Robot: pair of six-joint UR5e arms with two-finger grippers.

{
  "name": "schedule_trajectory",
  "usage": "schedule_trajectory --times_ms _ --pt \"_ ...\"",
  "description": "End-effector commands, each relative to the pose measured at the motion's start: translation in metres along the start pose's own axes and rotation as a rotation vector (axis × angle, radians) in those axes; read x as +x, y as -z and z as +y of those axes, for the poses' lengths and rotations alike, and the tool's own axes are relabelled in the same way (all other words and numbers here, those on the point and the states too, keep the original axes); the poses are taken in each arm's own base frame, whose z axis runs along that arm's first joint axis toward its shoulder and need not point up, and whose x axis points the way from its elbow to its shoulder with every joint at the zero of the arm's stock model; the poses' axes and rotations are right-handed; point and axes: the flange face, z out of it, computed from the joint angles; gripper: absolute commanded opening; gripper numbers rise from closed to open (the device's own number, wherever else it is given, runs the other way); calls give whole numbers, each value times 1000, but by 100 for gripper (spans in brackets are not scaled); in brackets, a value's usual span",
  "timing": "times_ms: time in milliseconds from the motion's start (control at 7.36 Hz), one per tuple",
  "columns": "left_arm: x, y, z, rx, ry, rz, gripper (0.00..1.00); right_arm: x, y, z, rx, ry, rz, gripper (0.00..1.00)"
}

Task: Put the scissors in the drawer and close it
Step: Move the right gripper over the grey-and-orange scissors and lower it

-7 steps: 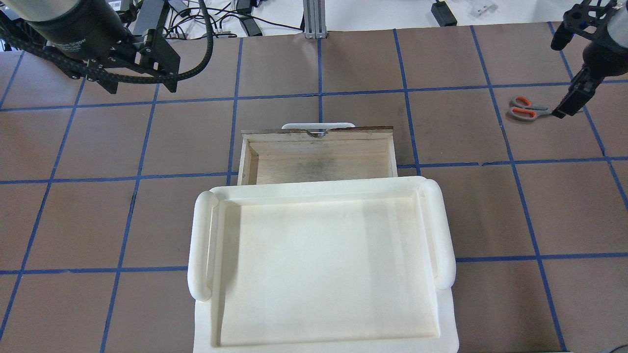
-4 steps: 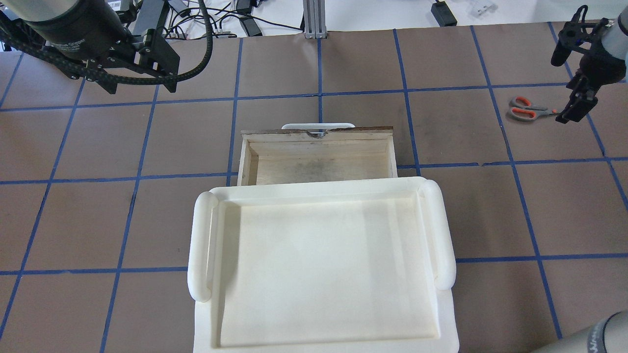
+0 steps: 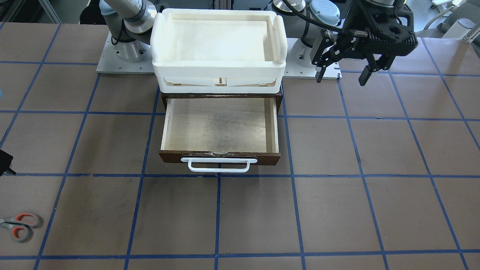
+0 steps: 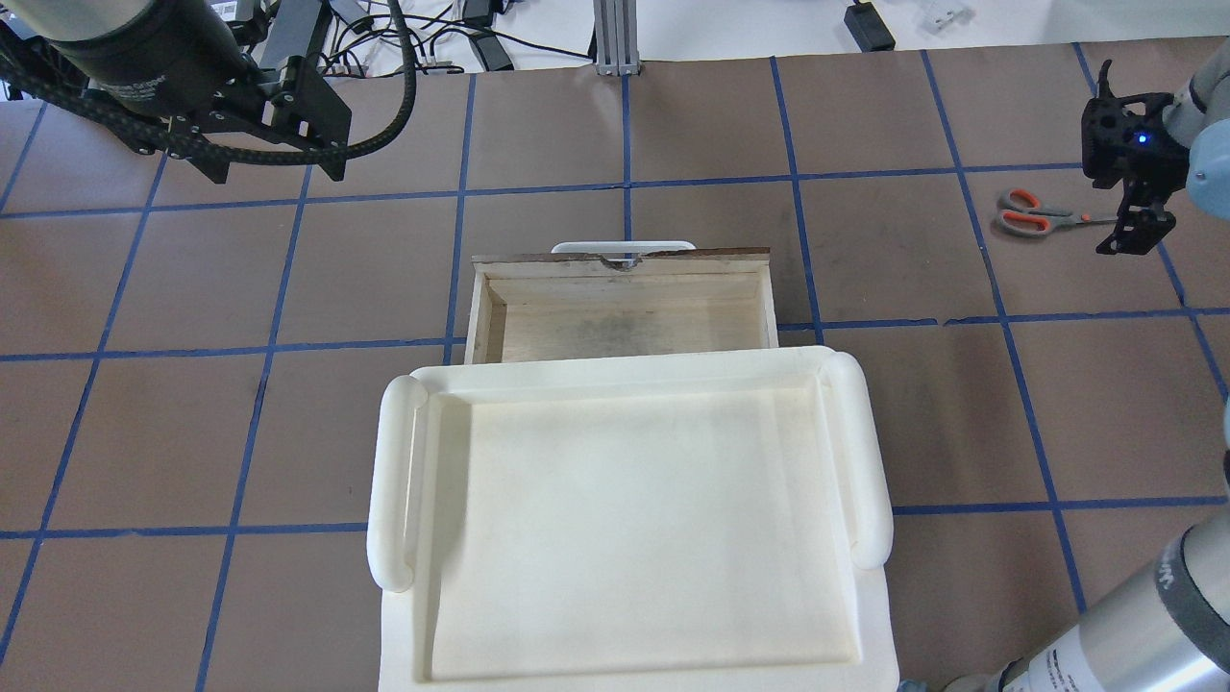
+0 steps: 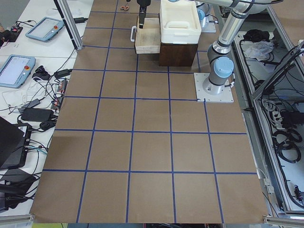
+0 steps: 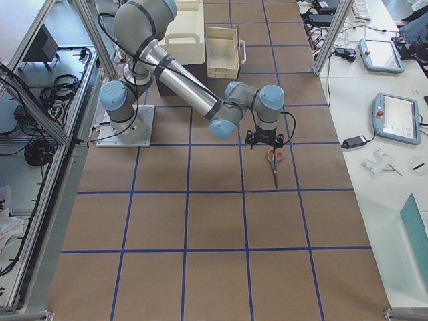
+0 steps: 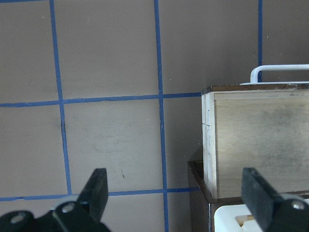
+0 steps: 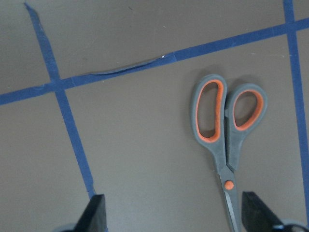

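Overhead, scissors [image 4: 1036,213] lie flat on the tabletop [image 4: 961,413], at 2 o'clock from the pulled-out drawer [image 4: 625,258].
Right gripper [image 8: 174,215] hangs above the blade end, jaws spread, holding nothing; the handles point to 9 o'clock. Left gripper [image 3: 341,77], also spread wide, hovers at the drawer's 10 o'clock.

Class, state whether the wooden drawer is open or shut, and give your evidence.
Open. The drawer sticks out from beneath the white tray, its bare plywood floor exposed in both exterior views.
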Motion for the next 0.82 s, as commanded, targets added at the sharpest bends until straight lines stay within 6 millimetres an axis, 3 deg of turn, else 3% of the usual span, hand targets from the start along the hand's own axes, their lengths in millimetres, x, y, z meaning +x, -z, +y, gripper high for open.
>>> schedule_trajectory --times_ms 0,136,408,680 --pt "1 -1 -1 -2 -2 0 100 24 -28 19 15 79 -3 99" --pt "0 0 0 -1 0 0 100 32 -36 31 54 97 12 99" --pt "-2 -3 -2 -2 0 -2 100 47 -62 35 98 105 17 99" --pt "1 0 1 2 0 0 100 53 -71 37 93 133 28 99"
